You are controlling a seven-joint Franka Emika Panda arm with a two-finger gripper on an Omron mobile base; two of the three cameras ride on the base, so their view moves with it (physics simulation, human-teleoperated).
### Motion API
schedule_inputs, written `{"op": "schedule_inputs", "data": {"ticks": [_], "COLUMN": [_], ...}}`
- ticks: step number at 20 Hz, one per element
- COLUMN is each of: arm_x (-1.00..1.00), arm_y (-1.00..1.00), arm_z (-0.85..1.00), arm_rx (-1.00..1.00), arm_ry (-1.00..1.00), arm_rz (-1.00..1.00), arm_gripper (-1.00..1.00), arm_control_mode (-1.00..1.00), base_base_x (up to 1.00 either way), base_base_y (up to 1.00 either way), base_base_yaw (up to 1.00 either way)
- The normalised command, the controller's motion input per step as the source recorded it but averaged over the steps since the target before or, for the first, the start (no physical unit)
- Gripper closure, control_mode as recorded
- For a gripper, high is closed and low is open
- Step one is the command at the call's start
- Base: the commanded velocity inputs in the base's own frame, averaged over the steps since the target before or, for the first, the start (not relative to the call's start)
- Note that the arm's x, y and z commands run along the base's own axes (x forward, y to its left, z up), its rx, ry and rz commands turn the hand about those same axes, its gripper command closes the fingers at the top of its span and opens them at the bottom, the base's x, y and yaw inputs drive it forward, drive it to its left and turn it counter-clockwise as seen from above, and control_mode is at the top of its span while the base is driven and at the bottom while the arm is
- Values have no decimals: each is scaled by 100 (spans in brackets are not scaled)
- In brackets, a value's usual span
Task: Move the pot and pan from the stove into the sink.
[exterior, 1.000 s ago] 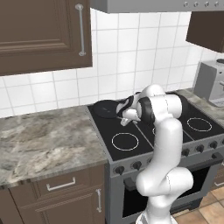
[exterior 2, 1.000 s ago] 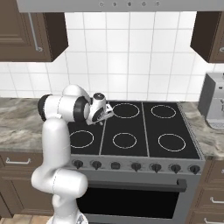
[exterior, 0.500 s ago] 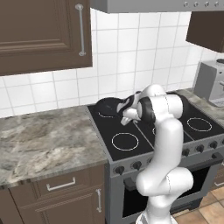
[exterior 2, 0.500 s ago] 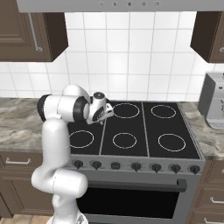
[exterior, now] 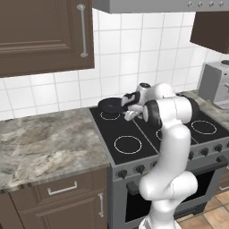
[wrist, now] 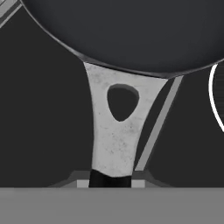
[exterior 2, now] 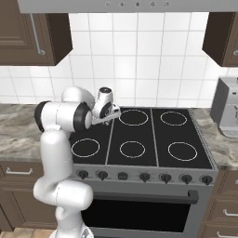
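At upper centre of the left base view, my gripper [exterior: 126, 102] pinched the pan [exterior: 110, 105] by its handle [wrist: 114, 131] over the stove [exterior 2: 139, 139]

White square tiles [exterior 2: 139, 65] are covering the wall behind the cooking area, running from the counter up to the grey range hood [exterior 2: 116, 5] that is hanging overhead. Dark brown wall cabinets [exterior: 42, 36] are flanking the hood, the left one showing a long metal bar handle [exterior: 82, 30]. A grey marbled counter [exterior: 42, 145] is stretching to the left, sitting over brown drawers [exterior: 62, 190] with small metal pulls. On the counter to the right, a grey boxy appliance [exterior 2: 228, 107] is standing against the tiles. A patch of tan tiled floor [exterior: 210, 217] is showing at the lower right of the left base view. Light is falling evenly, casting soft shadows.
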Motion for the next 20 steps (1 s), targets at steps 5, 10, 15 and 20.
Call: {"op": "schedule_inputs", "data": {"ticks": [5,10,15,20], "arm_x": [-47,-77,-98,-85], "arm_y": [-8,-11,-13,-17], "arm_z": [56,47,39,25], "arm_rx": [0,0,0,1], "arm_ry": [6,-1,-9,-15], "arm_rz": [1,4,9,14], "arm_gripper": [100,100,100,100], "arm_control_mode": [-100,-100,-100,-100], "base_base_x": [0,0,0,0], "base_base_y": [0,0,0,0], "base_base_yaw": [0,0,0,0]}}
